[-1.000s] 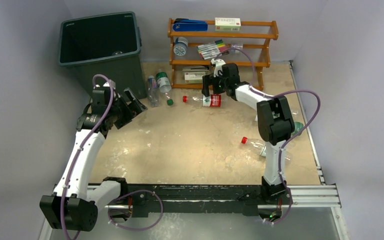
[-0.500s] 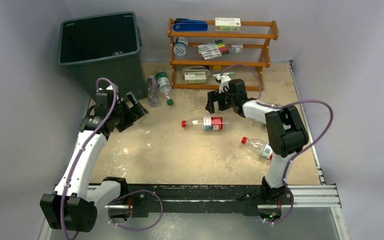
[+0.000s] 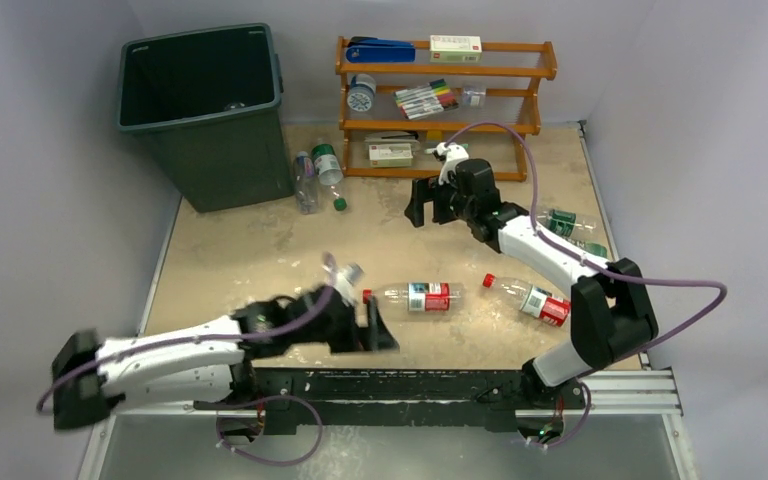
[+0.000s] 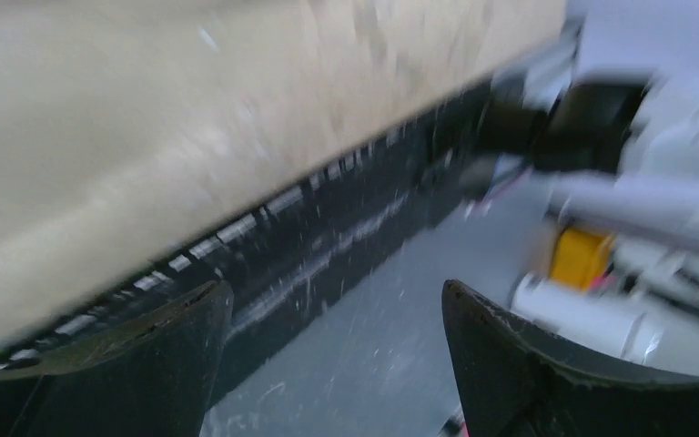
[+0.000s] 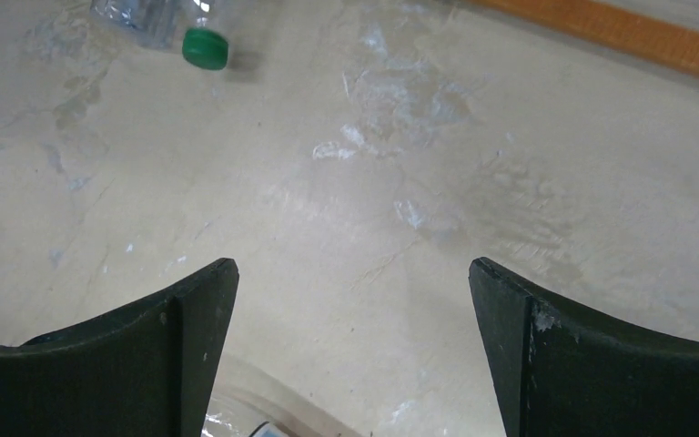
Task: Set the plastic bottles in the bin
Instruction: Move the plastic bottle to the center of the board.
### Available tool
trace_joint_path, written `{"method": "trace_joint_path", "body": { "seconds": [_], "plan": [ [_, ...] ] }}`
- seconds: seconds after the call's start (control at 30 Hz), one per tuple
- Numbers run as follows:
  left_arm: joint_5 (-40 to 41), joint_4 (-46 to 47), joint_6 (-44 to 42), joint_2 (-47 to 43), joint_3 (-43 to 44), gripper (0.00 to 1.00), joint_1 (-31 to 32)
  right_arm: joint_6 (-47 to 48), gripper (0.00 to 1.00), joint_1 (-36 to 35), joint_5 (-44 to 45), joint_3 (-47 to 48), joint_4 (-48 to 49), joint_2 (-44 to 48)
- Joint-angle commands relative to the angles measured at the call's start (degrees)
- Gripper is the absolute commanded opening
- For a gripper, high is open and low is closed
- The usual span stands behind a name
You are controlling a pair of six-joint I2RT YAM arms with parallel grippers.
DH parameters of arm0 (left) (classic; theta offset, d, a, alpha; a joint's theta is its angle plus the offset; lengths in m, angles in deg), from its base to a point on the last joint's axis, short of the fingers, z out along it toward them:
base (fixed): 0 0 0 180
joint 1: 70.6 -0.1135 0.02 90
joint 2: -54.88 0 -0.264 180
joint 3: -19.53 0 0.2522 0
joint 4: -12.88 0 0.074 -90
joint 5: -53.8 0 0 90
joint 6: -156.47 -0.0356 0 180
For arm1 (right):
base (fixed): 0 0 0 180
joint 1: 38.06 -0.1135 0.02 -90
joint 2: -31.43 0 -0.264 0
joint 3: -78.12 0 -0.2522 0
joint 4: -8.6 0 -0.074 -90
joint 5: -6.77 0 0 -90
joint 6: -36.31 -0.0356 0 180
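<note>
The dark green-grey bin (image 3: pixel 200 100) stands at the far left. Two clear bottles (image 3: pixel 315 172) lie beside it, one with a green cap (image 3: pixel 340 205), which also shows in the right wrist view (image 5: pixel 205 47). A red-labelled bottle (image 3: pixel 420 295) lies near the front, and another red-capped one (image 3: pixel 525 298) lies to its right. Green-labelled bottles (image 3: pixel 563 220) lie at the right. My left gripper (image 3: pixel 380 335) is open and empty, low at the table's front edge (image 4: pixel 337 287). My right gripper (image 3: pixel 428 210) is open and empty over bare table (image 5: pixel 353 264).
The orange wooden rack (image 3: pixel 445 95) with marker pens and small boxes stands at the back, and its base shows in the right wrist view (image 5: pixel 619 32). The black front rail (image 4: pixel 328 228) and the right arm's base (image 4: pixel 601 118) fill the blurred left wrist view.
My left arm has swung from beside the bin down to the table's front edge. The red-labelled bottle has moved from under my right gripper toward the front. The right arm has moved higher.
</note>
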Motion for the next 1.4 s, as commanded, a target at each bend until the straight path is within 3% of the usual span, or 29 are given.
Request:
{"method": "trace_joint_path", "body": {
  "seconds": [0.0, 0.1, 0.2, 0.4, 0.63, 0.93, 1.17, 1.37],
  "plan": [
    [17.1, 14.4, 8.5, 12.5, 1.3, 0.83, 21.2, -5.7, 1.0, 0.0, 0.9, -0.8, -6.1, 3.2],
    [22.1, 18.4, 8.7, 23.3, 4.3, 0.81, 24.2, -7.2, 1.0, 0.0, -0.6, -2.4, -6.2, 4.4],
    [26.0, 21.5, 8.2, 28.5, 6.4, 0.78, 24.2, -7.5, 1.0, 0.0, -2.2, -5.2, -6.1, 5.8],
    [34.7, 18.9, 6.2, 31.6, 9.1, 0.79, 22.9, -6.7, 1.0, 0.0, -5.4, -9.4, -6.2, 8.3],
    [34.8, 21.7, 7.0, 36.0, 8.1, 0.78, 18.9, -6.7, 1.0, 0.0, -8.2, -12.3, -6.6, 10.6],
    [35.1, 22.1, 7.1, 35.8, 7.0, 0.78, 10.7, -10.3, 1.0, 0.0, -8.9, -16.0, -7.5, 15.1],
    [38.1, 15.6, 6.3, 27.9, 8.1, 0.8, 9.3, -12.5, 1.0, 0.0, -6.2, -18.8, -8.5, 19.6],
    [34.0, 19.4, 5.9, 28.9, 5.7, 0.8, 5.2, -12.2, 1.0, 0.0, -4.8, -22.5, -6.3, 18.3]
  ]
}}
